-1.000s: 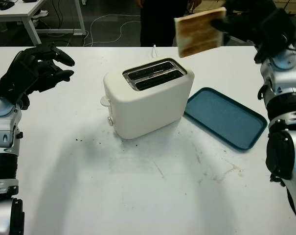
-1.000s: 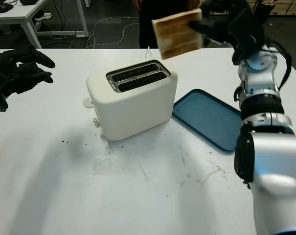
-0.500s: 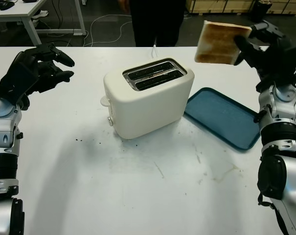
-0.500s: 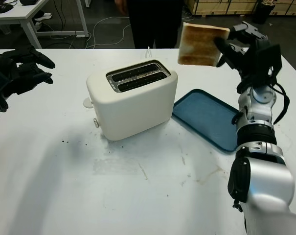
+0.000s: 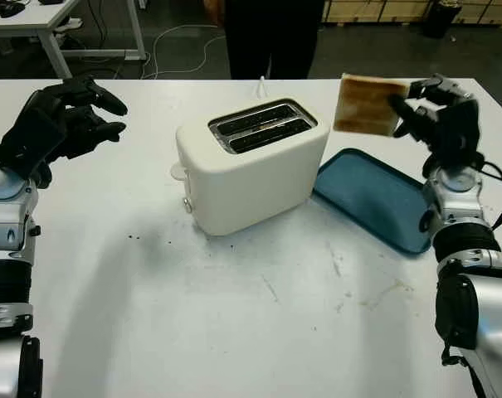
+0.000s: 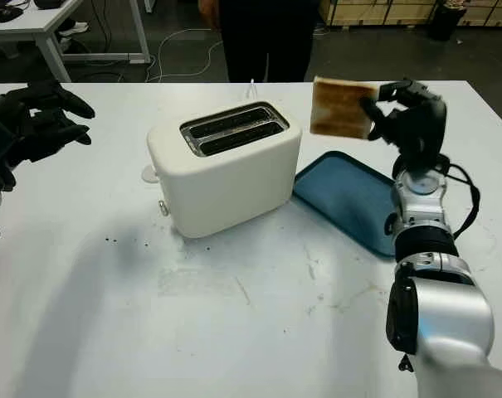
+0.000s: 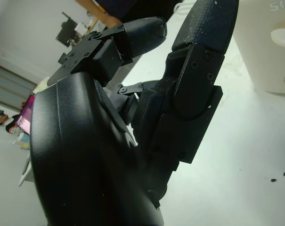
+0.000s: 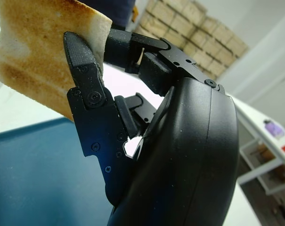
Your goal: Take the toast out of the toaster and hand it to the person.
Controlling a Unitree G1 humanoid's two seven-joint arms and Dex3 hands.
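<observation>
While raised above the tray, the right hand fingers pinch the toast edge.

The toaster stands mid-table; the blue tray lies at its 3 o'clock; bare tabletop lies at 6 o'clock.

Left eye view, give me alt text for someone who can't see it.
The robot's right hand holds a slice of toast in the air above a blue tray, to the right of a white toaster with both slots empty. The left hand hovers open at the table's left side; a person stands behind.
</observation>
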